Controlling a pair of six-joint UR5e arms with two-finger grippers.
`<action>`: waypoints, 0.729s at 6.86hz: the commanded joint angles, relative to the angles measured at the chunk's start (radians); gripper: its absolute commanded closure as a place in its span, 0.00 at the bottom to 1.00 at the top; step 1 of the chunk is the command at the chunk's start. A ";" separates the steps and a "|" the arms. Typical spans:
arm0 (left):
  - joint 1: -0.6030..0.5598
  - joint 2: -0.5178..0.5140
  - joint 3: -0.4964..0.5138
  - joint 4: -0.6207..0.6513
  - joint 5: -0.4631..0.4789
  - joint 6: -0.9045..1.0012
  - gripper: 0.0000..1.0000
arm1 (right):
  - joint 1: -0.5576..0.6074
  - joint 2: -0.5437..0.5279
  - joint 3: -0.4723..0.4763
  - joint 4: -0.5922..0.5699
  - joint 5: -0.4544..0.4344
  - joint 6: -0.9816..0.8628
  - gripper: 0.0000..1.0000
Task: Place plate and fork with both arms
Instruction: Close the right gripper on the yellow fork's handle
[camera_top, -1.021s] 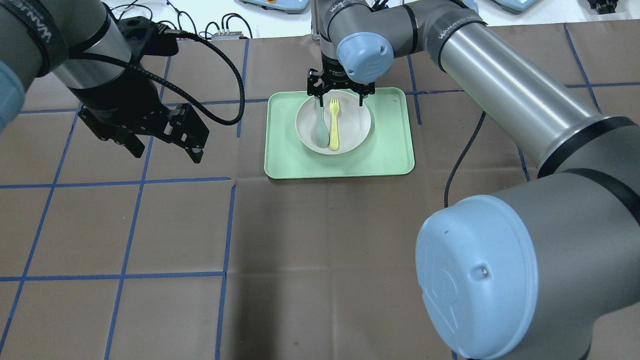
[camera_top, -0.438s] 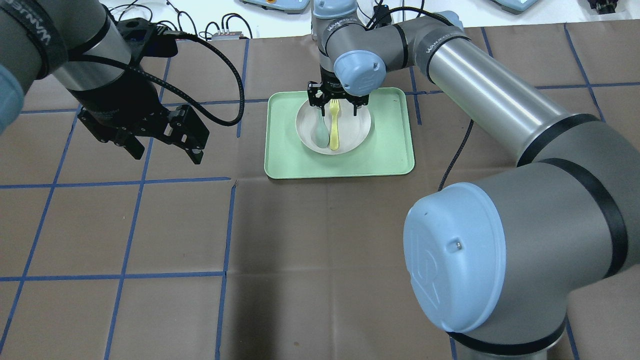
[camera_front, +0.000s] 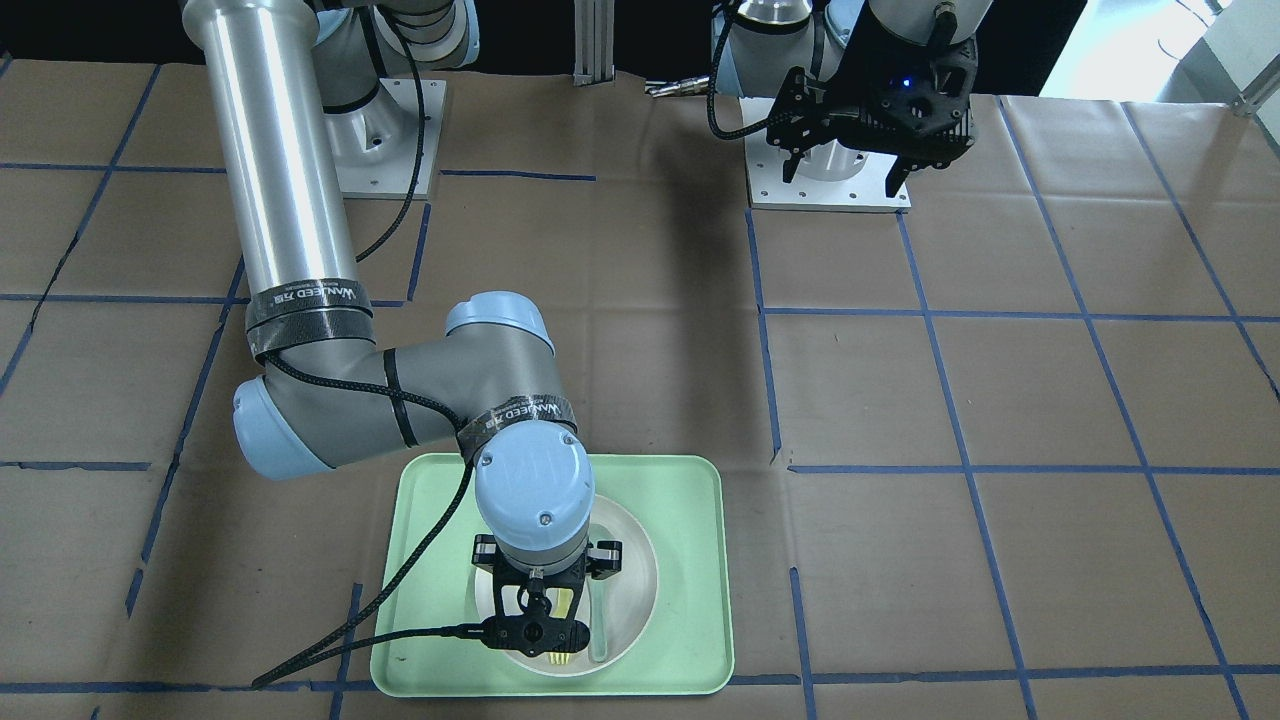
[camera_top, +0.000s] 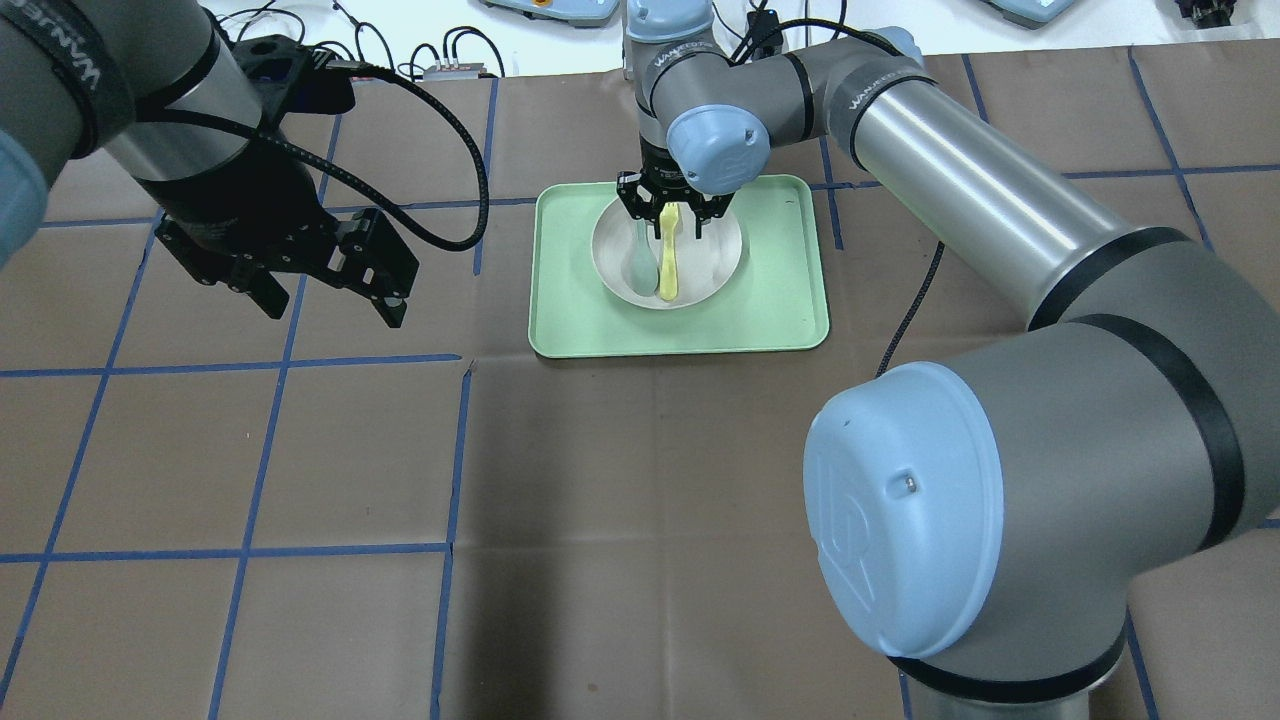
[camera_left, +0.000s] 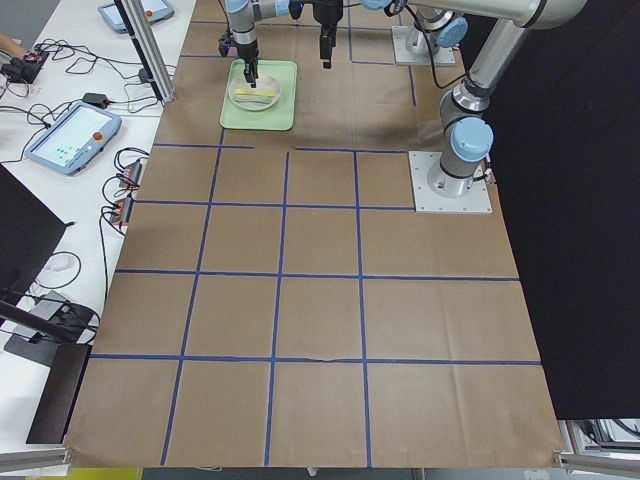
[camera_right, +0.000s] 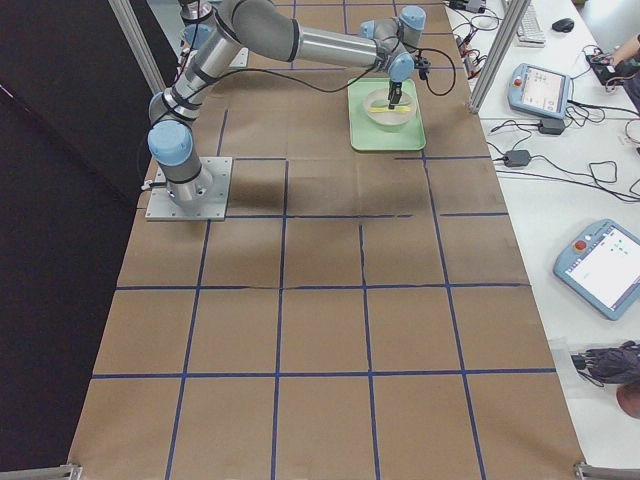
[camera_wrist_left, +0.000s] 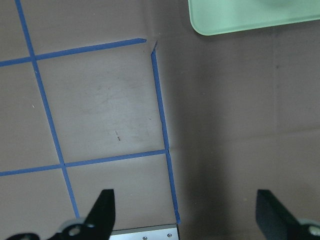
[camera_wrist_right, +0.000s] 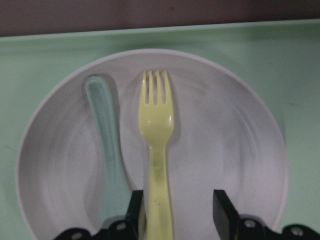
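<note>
The off-white plate (camera_top: 715, 250) sits in the light-green tray (camera_top: 780, 300), with the pale-yellow fork (camera_top: 668, 265) and a grey-green spoon (camera_top: 640, 265) lying side by side in it. My right gripper (camera_top: 668, 215) is low over the plate's far part, its fingers on either side of the fork. In the right wrist view the fork (camera_wrist_right: 157, 130) runs between the fingers: one is close beside its handle, still above it, the other stands a gap away, so the gripper (camera_wrist_right: 179, 205) is open. My left gripper (camera_top: 330, 300) hangs open and empty above the table, left of the tray; it is empty in its wrist view (camera_wrist_left: 187, 220).
The tray (camera_front: 690, 520) lies at the table's far side from the robot. Brown paper with blue tape lines covers the table (camera_top: 350, 460). Cables and control pendants lie beyond the far edge. A tray corner (camera_wrist_left: 240, 15) shows in the left wrist view.
My right gripper has come down over the plate and its fingers have narrowed around the fork. The left arm has not moved.
</note>
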 joint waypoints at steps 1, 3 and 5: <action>0.000 0.000 0.000 0.000 0.000 0.001 0.00 | 0.007 0.021 -0.004 -0.004 -0.001 0.001 0.48; 0.000 0.000 0.000 0.000 0.000 0.001 0.00 | 0.008 0.032 -0.002 -0.004 -0.001 0.002 0.48; 0.000 0.000 0.000 0.000 0.000 0.000 0.00 | 0.008 0.043 -0.002 -0.004 -0.001 0.002 0.48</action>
